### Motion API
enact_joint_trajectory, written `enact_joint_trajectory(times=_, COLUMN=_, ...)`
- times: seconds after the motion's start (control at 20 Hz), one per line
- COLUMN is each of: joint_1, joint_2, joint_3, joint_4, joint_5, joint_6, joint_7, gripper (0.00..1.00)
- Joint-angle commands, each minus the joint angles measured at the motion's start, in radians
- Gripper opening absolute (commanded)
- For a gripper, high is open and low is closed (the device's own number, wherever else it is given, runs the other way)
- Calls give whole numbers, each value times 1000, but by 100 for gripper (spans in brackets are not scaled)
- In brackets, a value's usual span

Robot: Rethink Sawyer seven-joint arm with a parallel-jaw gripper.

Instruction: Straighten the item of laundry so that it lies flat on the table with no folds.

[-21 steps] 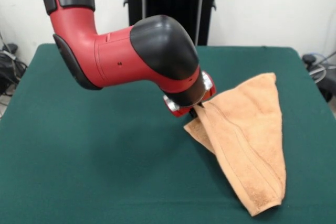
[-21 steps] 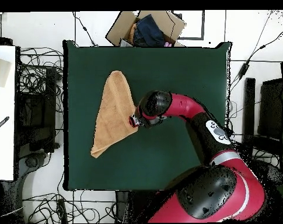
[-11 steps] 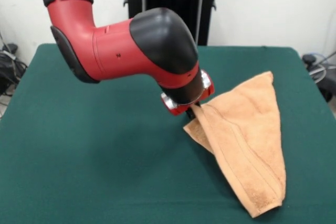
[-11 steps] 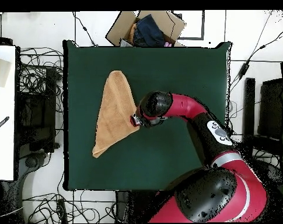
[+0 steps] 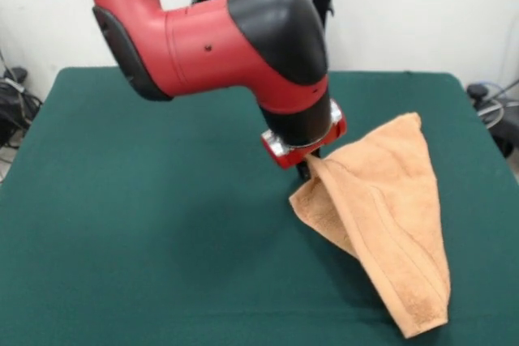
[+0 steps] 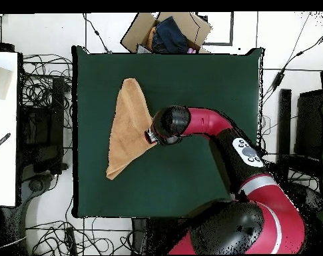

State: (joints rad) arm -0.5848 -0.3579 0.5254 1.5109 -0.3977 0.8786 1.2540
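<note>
The item of laundry (image 5: 389, 200) is a peach-orange towel folded into a long triangle on the right side of the green table (image 5: 146, 224). One of its edges is pulled up into a peak, and the rest slopes down to the cloth. My gripper (image 5: 306, 169) sits at that peak, shut on the towel, its tips mostly hidden under the red wrist. In the overhead view the laundry (image 6: 127, 130) lies left of centre on the table (image 6: 204, 87), with the gripper (image 6: 149, 137) at its right edge.
A cardboard box (image 6: 167, 32) holding dark cloth stands just past one table edge. Cables (image 6: 44, 100) lie on the floor around the table. A white surface (image 6: 2, 127) runs along one side. The towel's low end lies close to the table's front edge.
The arm has shifted slightly right in the front view, carrying the held peak with it. The towel's low end has slid a little nearer the front edge.
</note>
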Motion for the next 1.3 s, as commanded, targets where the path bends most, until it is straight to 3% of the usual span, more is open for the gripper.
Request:
enact_joint_trajectory(times=0.05, joint_1=81, joint_2=-91, joint_3=-79, joint_4=97, joint_5=36, joint_6=-106, joint_7=307, gripper=0)
enact_joint_trajectory(times=1.3, joint_1=227, joint_2=-93, joint_3=-208, joint_4=115, joint_5=116, joint_6=-231, joint_7=331, gripper=0)
